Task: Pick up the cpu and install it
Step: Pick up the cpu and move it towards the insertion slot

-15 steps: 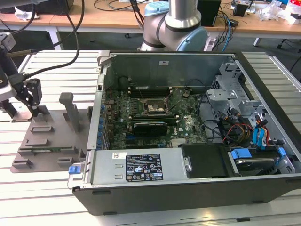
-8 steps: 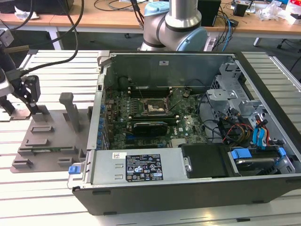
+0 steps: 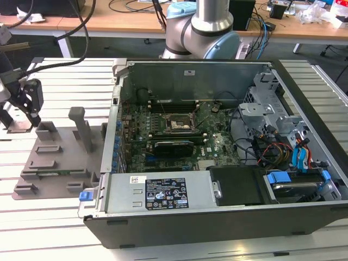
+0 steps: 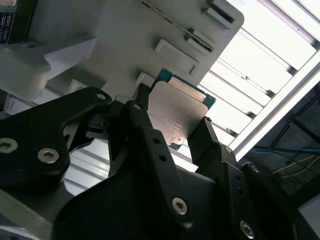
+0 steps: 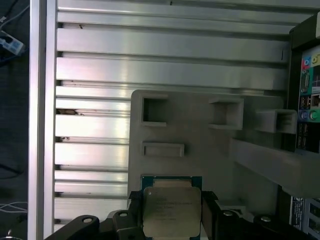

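Observation:
The cpu is a flat square chip with a silver top and a thin green rim. It sits between my gripper's two black fingers, which press on its opposite edges. In the second wrist view the cpu is tilted, with the gripper shut on it just over the grey fixture plate. In the exterior view my gripper hangs at the far left, over the left end of the grey fixture plate. The black square socket lies on the motherboard inside the open computer case.
The open computer case lies to the exterior view's right of the fixture, with cables and drive bays at its right end. Upright grey posts rise from the fixture plate. The slatted metal table runs under everything.

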Motion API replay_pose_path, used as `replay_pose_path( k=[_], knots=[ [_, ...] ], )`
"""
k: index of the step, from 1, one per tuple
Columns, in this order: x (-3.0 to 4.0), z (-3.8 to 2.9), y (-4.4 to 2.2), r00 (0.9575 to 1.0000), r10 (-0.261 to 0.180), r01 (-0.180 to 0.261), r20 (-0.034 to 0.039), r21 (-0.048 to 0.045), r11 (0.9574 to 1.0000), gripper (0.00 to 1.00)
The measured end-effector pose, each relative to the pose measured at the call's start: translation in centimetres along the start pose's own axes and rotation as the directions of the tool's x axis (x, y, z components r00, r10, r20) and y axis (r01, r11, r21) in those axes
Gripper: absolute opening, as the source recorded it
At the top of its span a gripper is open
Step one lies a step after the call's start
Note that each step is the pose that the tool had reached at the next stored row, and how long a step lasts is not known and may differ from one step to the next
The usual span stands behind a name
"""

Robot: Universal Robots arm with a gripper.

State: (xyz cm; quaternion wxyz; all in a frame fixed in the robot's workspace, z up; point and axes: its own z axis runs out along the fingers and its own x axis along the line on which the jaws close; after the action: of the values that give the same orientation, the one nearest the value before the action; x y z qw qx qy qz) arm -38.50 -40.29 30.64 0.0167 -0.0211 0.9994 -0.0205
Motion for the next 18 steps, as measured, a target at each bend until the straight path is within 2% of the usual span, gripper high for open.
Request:
replay_pose_path(
  k=[5, 8, 14, 18],
  knots=[
    [-0.03, -0.9, -0.04, 1.0, 0.0, 0.0, 0.0, 0.0001, 1.0, 0.55],
    [-0.05, -1.72, -0.07, 1.0, 0.0, 0.0, 0.0, 0.0, 1.0, 0.55],
    [-0.08, -2.51, -0.11, 1.0, 0.0, 0.0, 0.0, 0.0001, 1.0, 0.55],
    [-0.09, -2.8, -0.12, 1.0, 0.0, 0.0, 0.0, 0.0001, 1.0, 0.55]
  ],
)
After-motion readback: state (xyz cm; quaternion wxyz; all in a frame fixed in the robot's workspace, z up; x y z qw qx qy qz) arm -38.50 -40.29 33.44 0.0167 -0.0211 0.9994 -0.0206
